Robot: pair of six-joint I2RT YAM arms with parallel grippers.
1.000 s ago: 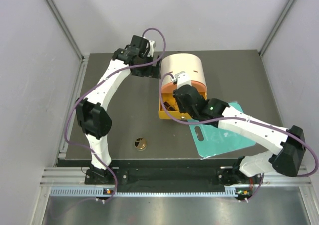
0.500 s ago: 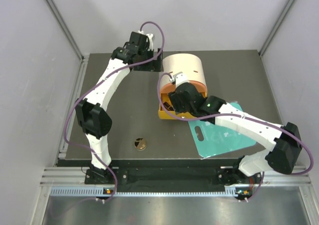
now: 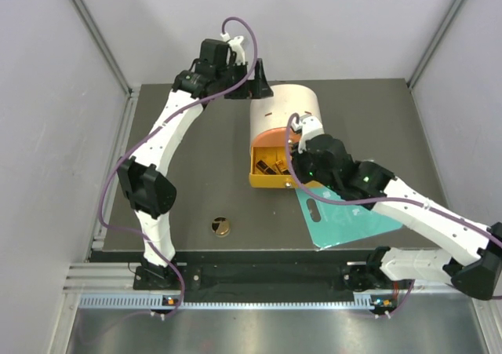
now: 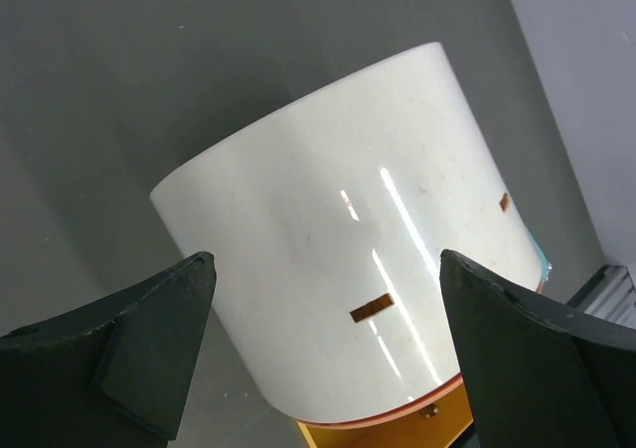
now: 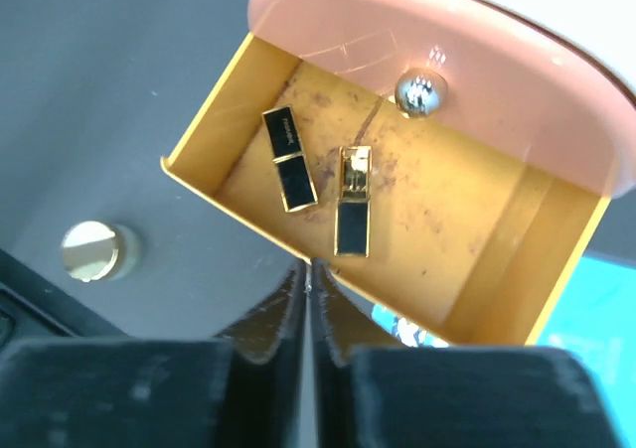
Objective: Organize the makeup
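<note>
Two black-and-gold rectangular makeup pieces (image 5: pixel 289 158) (image 5: pixel 353 202) lie side by side in the open orange drawer (image 5: pixel 477 239) of the cream cylindrical box (image 3: pixel 286 107). My right gripper (image 5: pixel 311 266) hovers over the drawer's near rim, shut, with nothing between its fingers; in the top view it (image 3: pixel 296 173) is at the drawer's right side. A round gold compact (image 3: pixel 220 227) (image 5: pixel 91 249) sits alone on the dark table, near the front. At the box's back edge my left gripper (image 4: pixel 326 269) (image 3: pixel 255 83) stands wide open, its fingers apart in the air above the box.
A flat teal board (image 3: pixel 345 213) with a handle hole lies right of the drawer, partly under my right forearm. A silver knob (image 5: pixel 421 91) sticks out of the box's pink panel above the drawer. Grey walls enclose the table on three sides.
My right gripper has drawn back and risen from the drawer, opening and shutting again; the drawer's contents now show. My left gripper has swung right to the box's back edge.
</note>
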